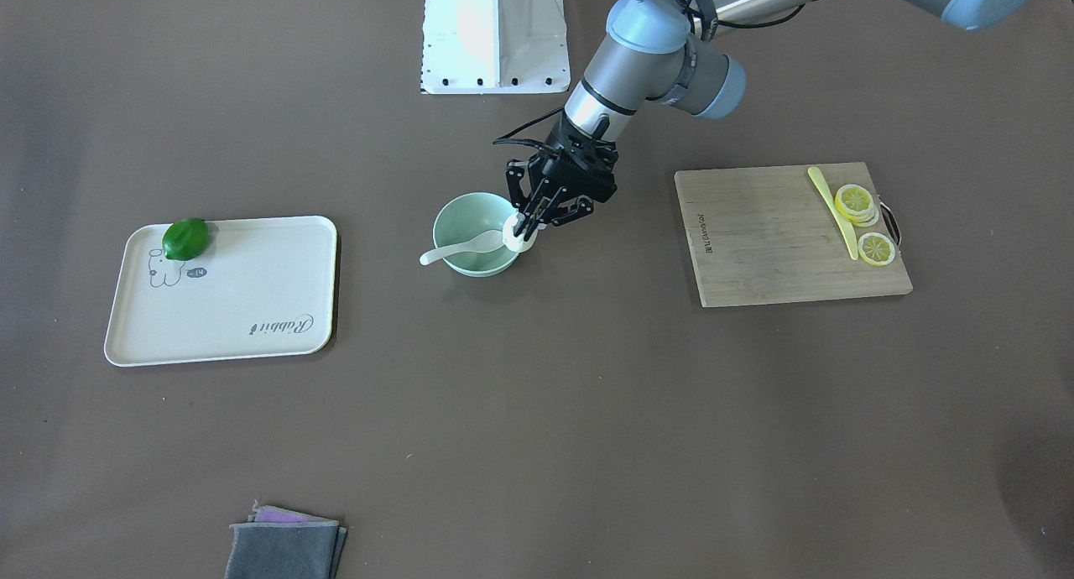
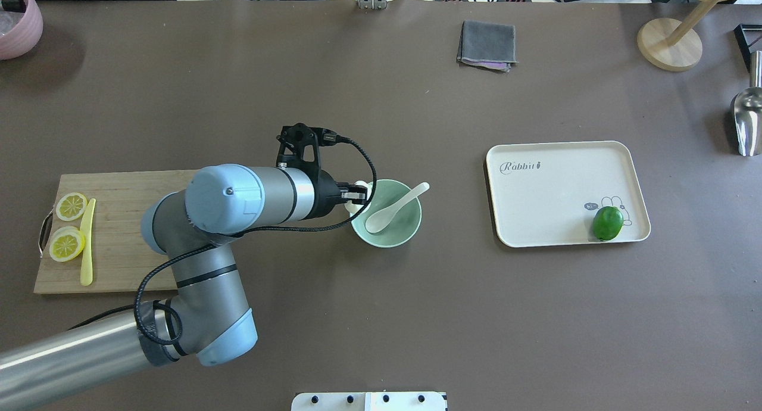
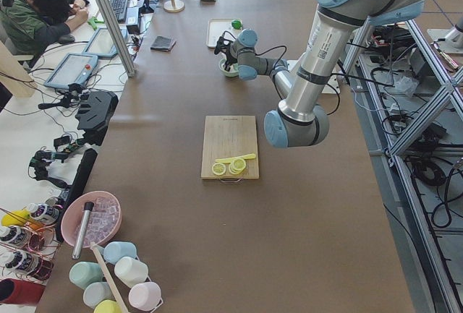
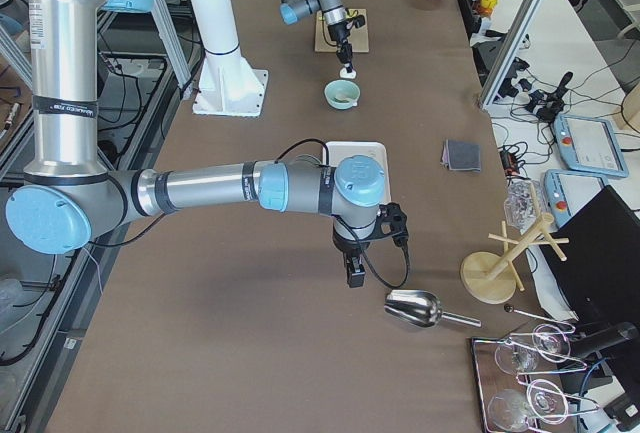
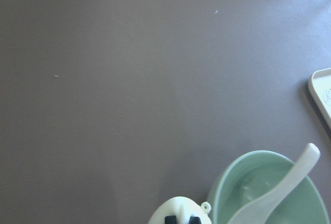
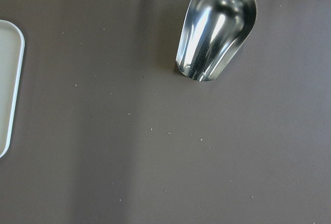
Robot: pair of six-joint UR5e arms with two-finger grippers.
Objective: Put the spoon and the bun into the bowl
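The pale green bowl (image 1: 470, 210) stands mid-table and also shows in the overhead view (image 2: 393, 237). The white spoon (image 1: 460, 248) lies in it, scoop inside and handle resting over the rim (image 2: 394, 207). My left gripper (image 1: 526, 226) is shut on the white bun (image 1: 518, 238) and holds it at the bowl's rim on the cutting-board side (image 2: 361, 185). The left wrist view shows the bun (image 5: 178, 207) just beside the bowl (image 5: 227, 182). My right gripper (image 4: 352, 273) hangs far off near a metal scoop; I cannot tell whether it is open or shut.
A wooden cutting board (image 2: 131, 232) with lemon slices (image 2: 66, 244) and a yellow knife (image 2: 87, 241) lies on my left. A white tray (image 2: 553, 184) holding a green lime (image 2: 607, 223) lies on my right. A grey cloth (image 2: 487, 44) lies at the far side. A metal scoop (image 6: 214, 27) lies below my right wrist.
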